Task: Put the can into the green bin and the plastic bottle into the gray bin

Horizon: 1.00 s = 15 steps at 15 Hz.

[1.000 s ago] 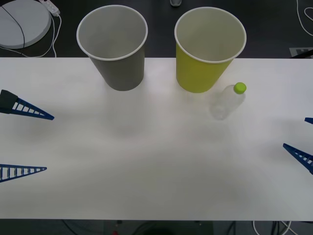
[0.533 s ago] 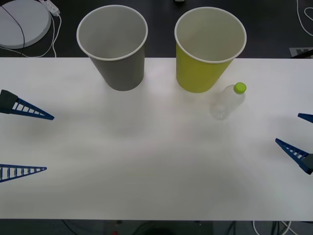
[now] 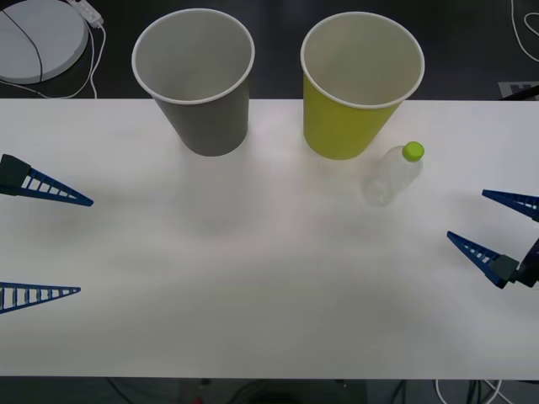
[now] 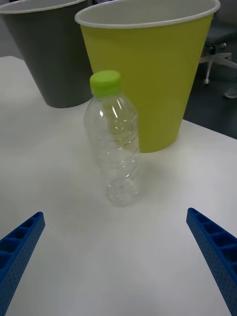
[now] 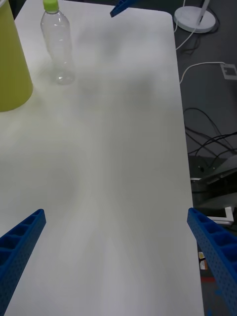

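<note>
The plastic bottle (image 3: 392, 175) stands upright near the surface's (image 3: 269, 278) far edge, just beside the green bin (image 3: 358, 84) on the side toward the right edge. The gray bin (image 3: 198, 80) stands beside the green one. The right tool (image 3: 491, 225), fingers apart, hovers by the right edge; the left tool (image 3: 59, 246), also spread, waits at the left edge.

This looks like a robotics lab or test room. A plain white worktop (image 3: 269, 278) stands on a dark floor (image 5: 212, 89), and loose white and black cables (image 5: 207, 143) trail across that floor beside it. A round white base (image 3: 38, 38) with a cord sits on the floor behind the worktop. The wheeled foot of an office chair (image 4: 219, 59) shows beyond the far edge.
</note>
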Tool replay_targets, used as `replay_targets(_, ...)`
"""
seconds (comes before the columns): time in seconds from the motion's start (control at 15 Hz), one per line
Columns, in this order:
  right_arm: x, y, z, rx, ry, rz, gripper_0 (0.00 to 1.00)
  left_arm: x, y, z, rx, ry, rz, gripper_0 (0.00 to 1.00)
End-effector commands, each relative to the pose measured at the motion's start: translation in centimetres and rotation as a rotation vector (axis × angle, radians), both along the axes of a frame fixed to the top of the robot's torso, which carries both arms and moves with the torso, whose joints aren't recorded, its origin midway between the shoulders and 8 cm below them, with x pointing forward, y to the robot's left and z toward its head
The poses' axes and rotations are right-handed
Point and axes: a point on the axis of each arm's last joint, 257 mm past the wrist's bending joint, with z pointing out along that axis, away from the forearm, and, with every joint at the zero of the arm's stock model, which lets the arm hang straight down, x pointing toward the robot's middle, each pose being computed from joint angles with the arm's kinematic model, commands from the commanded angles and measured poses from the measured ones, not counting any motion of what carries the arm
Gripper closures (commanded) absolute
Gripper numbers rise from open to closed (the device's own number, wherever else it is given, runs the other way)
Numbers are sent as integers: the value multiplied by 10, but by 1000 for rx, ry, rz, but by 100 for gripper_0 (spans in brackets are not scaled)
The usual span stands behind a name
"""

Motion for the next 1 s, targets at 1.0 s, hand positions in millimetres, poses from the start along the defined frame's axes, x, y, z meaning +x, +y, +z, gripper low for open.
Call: replay_targets(1.0, 73, 67, 3, -26, -75, -11, 0, 0, 0, 0, 0, 0, 0, 0)
